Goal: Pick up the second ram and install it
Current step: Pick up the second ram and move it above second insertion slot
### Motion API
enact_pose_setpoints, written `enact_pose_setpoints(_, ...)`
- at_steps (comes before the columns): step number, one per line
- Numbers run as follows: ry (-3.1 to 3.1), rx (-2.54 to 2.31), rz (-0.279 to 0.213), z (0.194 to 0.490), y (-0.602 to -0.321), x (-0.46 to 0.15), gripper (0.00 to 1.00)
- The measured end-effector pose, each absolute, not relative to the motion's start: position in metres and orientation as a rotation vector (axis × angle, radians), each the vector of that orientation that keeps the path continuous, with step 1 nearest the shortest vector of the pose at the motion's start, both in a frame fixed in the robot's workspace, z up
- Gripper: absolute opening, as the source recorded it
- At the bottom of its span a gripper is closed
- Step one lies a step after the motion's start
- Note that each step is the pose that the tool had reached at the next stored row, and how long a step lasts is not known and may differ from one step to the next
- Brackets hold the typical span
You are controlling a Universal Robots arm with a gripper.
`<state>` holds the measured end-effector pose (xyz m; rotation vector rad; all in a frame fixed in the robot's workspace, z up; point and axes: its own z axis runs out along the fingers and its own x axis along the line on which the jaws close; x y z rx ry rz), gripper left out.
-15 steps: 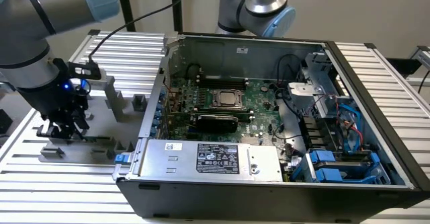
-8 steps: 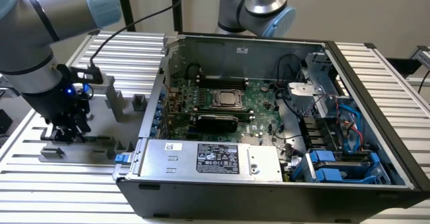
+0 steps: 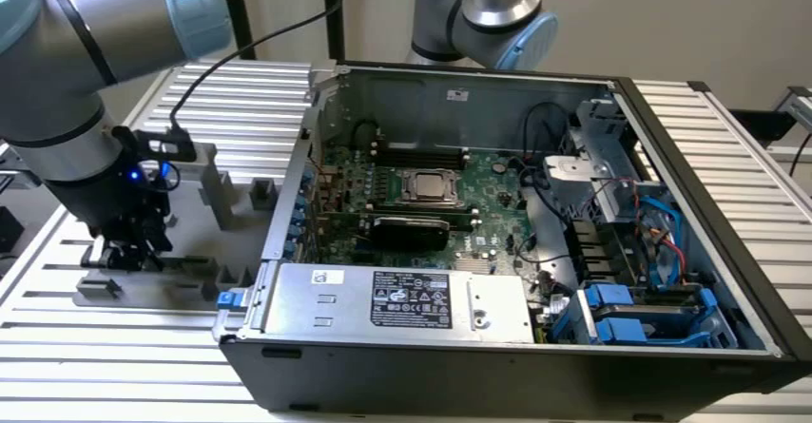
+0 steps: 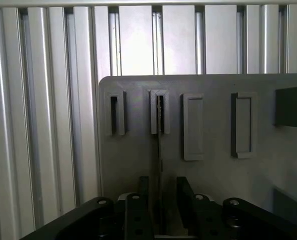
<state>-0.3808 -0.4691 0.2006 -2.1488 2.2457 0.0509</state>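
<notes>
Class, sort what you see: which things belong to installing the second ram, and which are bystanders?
Job: second ram, between the open jaws; grey fixture; motherboard.
Bystanders: power supply; blue drive bays; CPU.

The exterior view looks steeply down over the open computer case point(image 3: 508, 371), grey fixture plate point(image 3: 190, 238) at frame left. The wrist view faces that same plate close up, past the gripper point(image 4: 162, 184).

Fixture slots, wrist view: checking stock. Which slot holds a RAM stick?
The slot in line with the open gripper: the second ram, a thin edge-on strip, runs from it between the fingers. The other slots lack one.
</notes>
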Motion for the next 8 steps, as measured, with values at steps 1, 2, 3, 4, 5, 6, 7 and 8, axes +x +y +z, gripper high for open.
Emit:
enact_pose_setpoints(1, 2.243, -2.153, 0.052, 0.2, -0.4691, -0.3808, 0.36)
enact_pose_setpoints(2, 2.24, -2.156, 0.054, 0.1993, -0.469, -0.3808, 0.36)
enact_pose_setpoints(3, 2.238, -2.16, 0.056, 0.1987, -0.469, -0.3808, 0.36)
enact_pose_setpoints(4, 2.235, -2.163, 0.057, 0.198, -0.4689, -0.3808, 0.36)
enact_pose_setpoints(5, 2.233, -2.167, 0.059, 0.1972, -0.4689, -0.3807, 0.36)
enact_pose_setpoints(6, 2.231, -2.171, 0.061, 0.1965, -0.4688, -0.3807, 0.36)
enact_pose_setpoints(7, 2.23, -2.173, 0.063, 0.196, -0.4687, -0.3807, 0.36)
enact_pose_setpoints(8, 2.231, -2.175, 0.065, 0.1955, -0.4688, -0.3807, 0.36)
